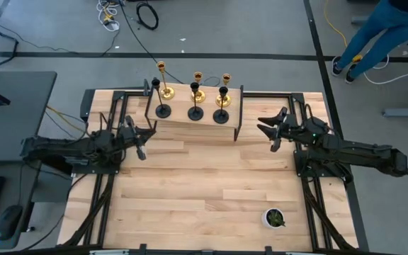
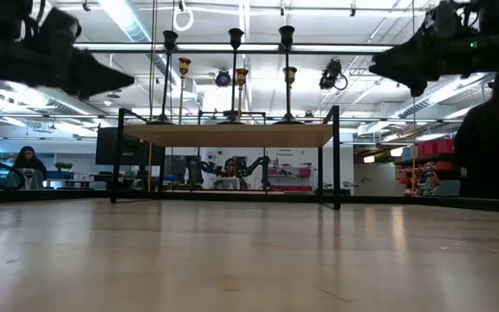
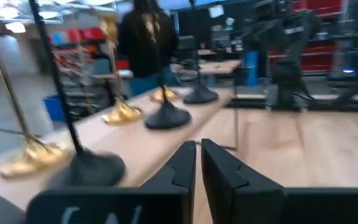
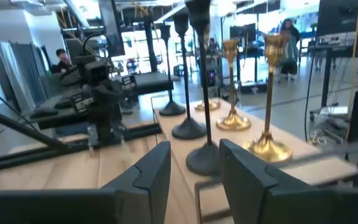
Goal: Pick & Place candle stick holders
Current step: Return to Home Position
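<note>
Six candle stick holders stand upright by their round bases on a raised wooden shelf (image 1: 179,122) at the table's far middle. Three gold ones (image 1: 197,76) form the back row and three black ones (image 1: 195,113) the front row. My left gripper (image 1: 146,138) is shut and empty, just left of the shelf's near left corner, pointing at it; its wrist view shows the nearest black holder (image 3: 82,165). My right gripper (image 1: 264,129) is open and empty, just right of the shelf. Its fingers (image 4: 157,168) point at the right end black holder (image 4: 204,155).
The shelf stands on thin black legs (image 2: 336,156) with free room beneath. A small white pot with a green plant (image 1: 275,218) sits at the near right. The table's middle is bare wood (image 1: 204,177). A person's legs (image 1: 381,28) show beyond the far right corner.
</note>
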Tool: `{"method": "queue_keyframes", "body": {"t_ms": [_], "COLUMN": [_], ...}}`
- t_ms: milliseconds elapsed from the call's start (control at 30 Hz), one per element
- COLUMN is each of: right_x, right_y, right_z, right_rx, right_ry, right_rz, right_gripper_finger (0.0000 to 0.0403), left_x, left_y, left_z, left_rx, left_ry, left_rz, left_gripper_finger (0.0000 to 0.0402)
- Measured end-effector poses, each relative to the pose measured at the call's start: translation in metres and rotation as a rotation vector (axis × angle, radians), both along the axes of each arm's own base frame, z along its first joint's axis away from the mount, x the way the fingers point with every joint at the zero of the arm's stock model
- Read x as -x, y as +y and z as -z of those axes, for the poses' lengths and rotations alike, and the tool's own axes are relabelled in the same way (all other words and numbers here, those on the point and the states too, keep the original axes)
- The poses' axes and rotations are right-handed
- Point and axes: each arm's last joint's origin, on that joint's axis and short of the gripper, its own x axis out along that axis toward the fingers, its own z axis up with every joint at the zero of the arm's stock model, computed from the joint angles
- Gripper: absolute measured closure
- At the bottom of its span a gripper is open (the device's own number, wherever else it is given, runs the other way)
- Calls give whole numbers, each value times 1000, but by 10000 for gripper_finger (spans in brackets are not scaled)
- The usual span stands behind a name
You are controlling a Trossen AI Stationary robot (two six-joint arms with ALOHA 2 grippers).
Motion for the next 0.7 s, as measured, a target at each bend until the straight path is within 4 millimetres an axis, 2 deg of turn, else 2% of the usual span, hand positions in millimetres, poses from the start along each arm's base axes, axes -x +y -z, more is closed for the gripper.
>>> {"method": "queue_keyframes", "body": {"t_ms": [67,200,333,567,700], "right_x": [1,6,5,4,4], "right_y": [0,1,3,5,5], "right_z": [13,44,47,52,52], "right_rx": [-14,-32,-49,-227,-225], "right_ry": [-6,-80,-38,-40,-40], "right_rz": [7,22,-29,-61,-61], "right_gripper_finger": [266,266,266,266,266], "left_x": [1,1,1,2,2], "left_y": [2,5,5,8,8], "left_z": [12,16,15,18,19], "left_rx": [27,99,94,102,102], "left_ry": [5,16,6,36,37], "left_rz": [45,128,163,43,50], "left_gripper_finger": [381,394,398,379,371]}}
